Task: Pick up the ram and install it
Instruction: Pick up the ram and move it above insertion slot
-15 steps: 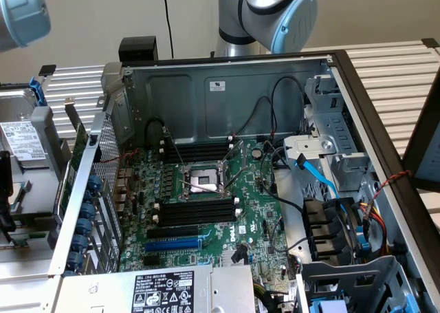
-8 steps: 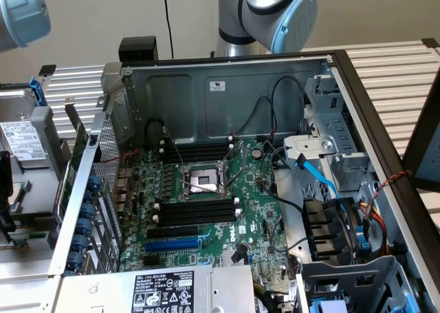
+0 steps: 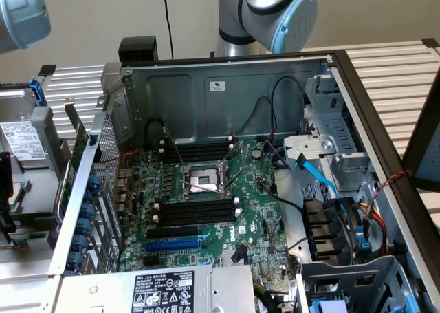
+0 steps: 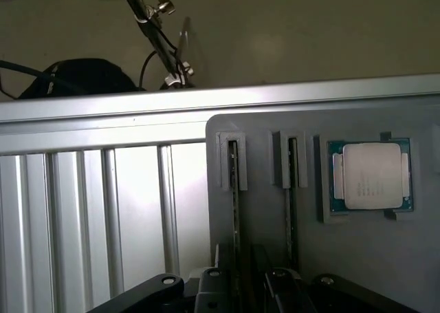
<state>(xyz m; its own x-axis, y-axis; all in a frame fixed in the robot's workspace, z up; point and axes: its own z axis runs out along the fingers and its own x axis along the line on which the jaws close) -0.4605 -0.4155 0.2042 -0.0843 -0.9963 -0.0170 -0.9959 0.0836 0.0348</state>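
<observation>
Grey plastic holder [image 4: 261, 155] on the ribbed aluminium desk [image 4: 103, 217] carries the ram [image 4: 234, 189], a thin stick standing on edge in a narrow slot. A second stick [image 4: 291, 189] and a square silver processor [image 4: 371, 175] sit beside it. Your gripper [image 4: 240, 285] hangs at one end of the ram, fingers [image 4: 278, 284] slightly open and gripping nothing. In the exterior view, long black memory slots [image 3: 196, 213] lie mid-frame on the green motherboard [image 3: 254, 210].

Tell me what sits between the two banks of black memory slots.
The CPU socket lies between the upper bank and the lower bank, in the exterior view.
</observation>
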